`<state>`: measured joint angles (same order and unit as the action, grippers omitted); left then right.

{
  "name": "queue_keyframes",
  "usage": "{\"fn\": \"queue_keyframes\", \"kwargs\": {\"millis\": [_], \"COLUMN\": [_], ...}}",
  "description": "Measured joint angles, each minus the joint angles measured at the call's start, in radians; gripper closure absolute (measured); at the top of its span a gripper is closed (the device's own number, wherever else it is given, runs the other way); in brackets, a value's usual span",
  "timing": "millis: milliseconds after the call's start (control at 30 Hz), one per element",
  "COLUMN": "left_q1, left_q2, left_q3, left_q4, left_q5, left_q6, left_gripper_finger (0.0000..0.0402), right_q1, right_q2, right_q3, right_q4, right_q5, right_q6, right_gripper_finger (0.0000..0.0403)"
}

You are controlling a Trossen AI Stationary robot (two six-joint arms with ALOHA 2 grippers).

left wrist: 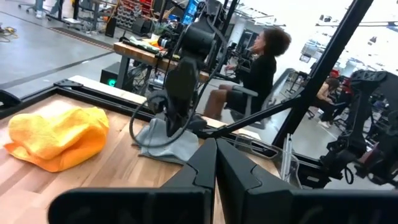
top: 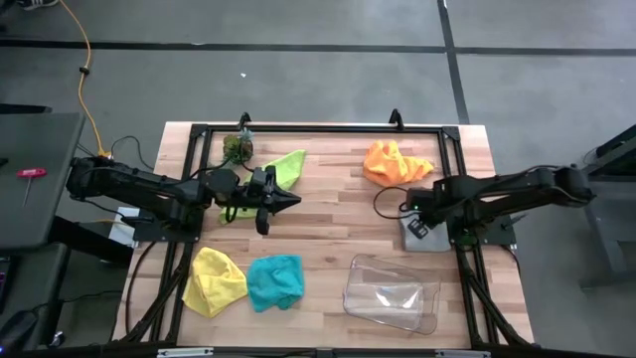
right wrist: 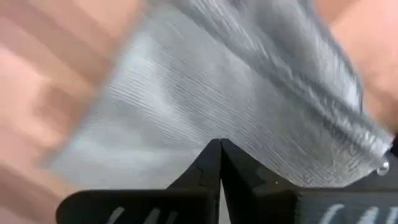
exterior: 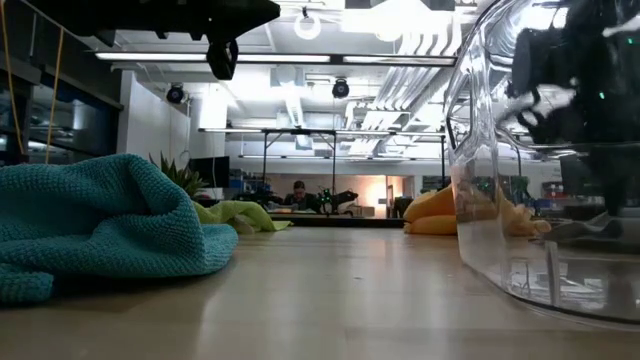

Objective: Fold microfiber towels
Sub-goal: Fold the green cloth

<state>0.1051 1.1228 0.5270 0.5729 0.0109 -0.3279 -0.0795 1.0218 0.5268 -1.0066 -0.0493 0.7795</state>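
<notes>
The grey towel lies at the table's right, and my right gripper is shut on it from above. My left gripper is shut and empty, hovering left of the table's middle and pointing right, just near of the lime green towel. The orange towel lies bunched at the far right. The yellow towel and the teal towel lie crumpled at the near left. All the towels rest on the wooden table top. My right gripper meets the grey towel's top surface with its shut fingertips, coming down from above. In the right wrist view the cloth bunches up around the fingers while its lower part lies on the table. Which layers are pinched, I cannot tell.
A clear plastic tray stands at the near right, close to the grey towel. A small leafy clump sits at the far left beside the lime towel. A black frame borders the table. People sit in the room beyond.
</notes>
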Motion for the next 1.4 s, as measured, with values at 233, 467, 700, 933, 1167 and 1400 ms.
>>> {"fn": "queue_keyframes", "kwargs": {"millis": [233,467,700,933,1167,1400], "left_q1": [0.000,0.080,0.166,0.291,0.317,0.168], "left_q2": [0.000,-0.078,-0.115,-0.015,0.144,0.164], "left_q3": [0.000,0.082,0.233,0.199,0.192,0.188], "left_q4": [0.000,-0.319,-0.952,-1.176,-1.200,-1.239], "left_q5": [0.000,-0.020,-0.078,-0.081,0.034,-0.136], "left_q6": [0.000,0.019,0.194,0.111,0.173,0.369], "left_gripper_finger": [0.0401,0.0379,0.0297,0.0187,0.0146,0.0175], "right_q1": [0.000,0.000,0.002,0.002,0.002,0.002], "right_q2": [-0.058,-0.066,-0.030,0.040,0.112,0.150], "right_q3": [0.101,0.146,0.145,0.145,0.144,0.144], "right_q4": [-0.008,0.191,0.524,0.630,0.632,0.631], "right_q5": [0.061,0.061,0.138,0.147,0.098,0.088], "right_q6": [0.006,0.053,0.066,0.051,0.050,0.048], "right_gripper_finger": [0.0402,0.0359,0.0260,0.0205,0.0203,0.0203]}}
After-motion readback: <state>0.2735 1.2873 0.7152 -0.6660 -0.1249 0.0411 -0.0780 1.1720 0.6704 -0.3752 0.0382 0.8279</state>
